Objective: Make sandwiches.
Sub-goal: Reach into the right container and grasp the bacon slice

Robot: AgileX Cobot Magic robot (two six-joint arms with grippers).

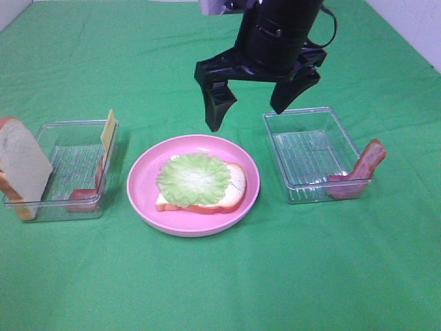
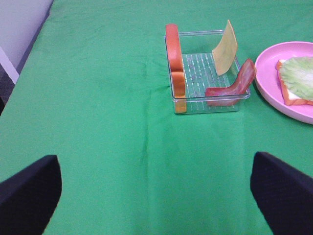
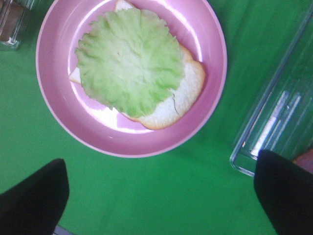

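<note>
The pale green lettuce leaf (image 1: 193, 178) hides most of the white toy bread slice (image 1: 238, 181) on the round pink plate (image 1: 145, 185) — only its rim peeks out. A second slice (image 1: 22, 164), against the left clear plastic tray (image 1: 76, 125), runs off-picture.

Green-clothed table (image 1: 207, 289), pink plate (image 1: 145, 181) between left tray (image 1: 72, 158) and right tray (image 1: 310, 148).

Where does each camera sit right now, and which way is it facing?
Exterior high: mounted high, looking down the green cloth at the pink plate, left tray and right tray; the right gripper hangs open above the cloth.
Left wrist: on the left arm, facing along the cloth toward the left tray; the open left gripper frames the view with its fingers.
Right wrist: on the right arm, facing down at the lettuce on the plate; its fingers show.
Shared: all three show the plate and lettuce.
</note>
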